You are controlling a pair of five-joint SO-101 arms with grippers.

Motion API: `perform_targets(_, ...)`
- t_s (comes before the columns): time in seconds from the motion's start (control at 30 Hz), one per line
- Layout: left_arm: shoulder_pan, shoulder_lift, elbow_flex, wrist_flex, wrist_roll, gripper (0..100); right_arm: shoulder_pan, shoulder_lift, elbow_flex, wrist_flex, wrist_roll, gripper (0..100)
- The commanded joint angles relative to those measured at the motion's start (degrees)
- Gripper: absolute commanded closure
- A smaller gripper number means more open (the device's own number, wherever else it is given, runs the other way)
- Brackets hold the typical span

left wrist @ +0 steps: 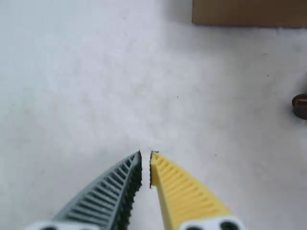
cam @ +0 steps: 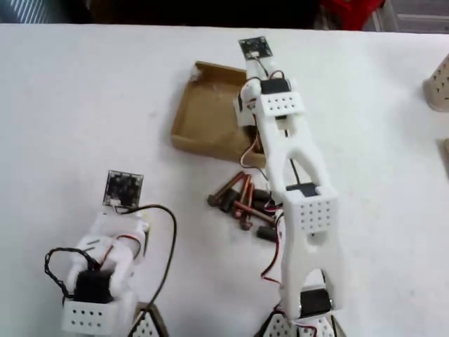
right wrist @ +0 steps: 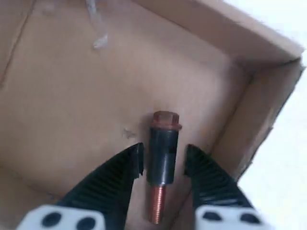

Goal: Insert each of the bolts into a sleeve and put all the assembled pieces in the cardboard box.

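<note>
A white tabletop (cam: 84, 105) fills the high view, with two white robot arms rising from its near edge. The right arm (cam: 302, 203) stretches forward over the near right corner of an open, shallow cardboard box (cam: 203, 119) that lies flat near the middle of the tabletop. The left arm (cam: 102, 274) is folded back near its base, well apart from the box.

Between the box and the right arm's base lies a loose heap of copper-coloured bolts and dark sleeves (cam: 242, 200), just beside the box's near wall.

Inside the box, near one corner, lies one assembled piece (right wrist: 161, 158): a copper bolt pushed through a black sleeve, hexagonal head at one end, bare thread at the other. The right hand (right wrist: 164, 154) hovers over it with its black fingers spread apart, one on each side of the sleeve, not gripping it.

The left hand (left wrist: 146, 163) points at bare tabletop. Its grey and yellow fingers are all but closed, a thin slit between the tips, with nothing held.
</note>
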Motion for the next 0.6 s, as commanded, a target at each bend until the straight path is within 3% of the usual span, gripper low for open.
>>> perform_targets(0.0, 0.1, -0.2, 0.0, 0.3, -0.4, 93, 0.0, 1.0, -9.4, 5.7, 0.8, 82.5)
perform_targets(0.33, 0.1, -0.2, 0.0, 0.1, -0.4, 93, -0.1, 0.0, -28.7, 24.2, 0.8, 97.4)
perform_targets(0.47, 0.1, -0.2, 0.0, 0.1, -0.5, 93, -0.2, -0.3, -36.2, 31.7, 0.9, 98.2)
perform_targets(0.57, 0.1, -0.2, 0.0, 0.1, -0.5, 93, 0.1, -0.8, -37.8, 31.7, 0.7, 98.2)
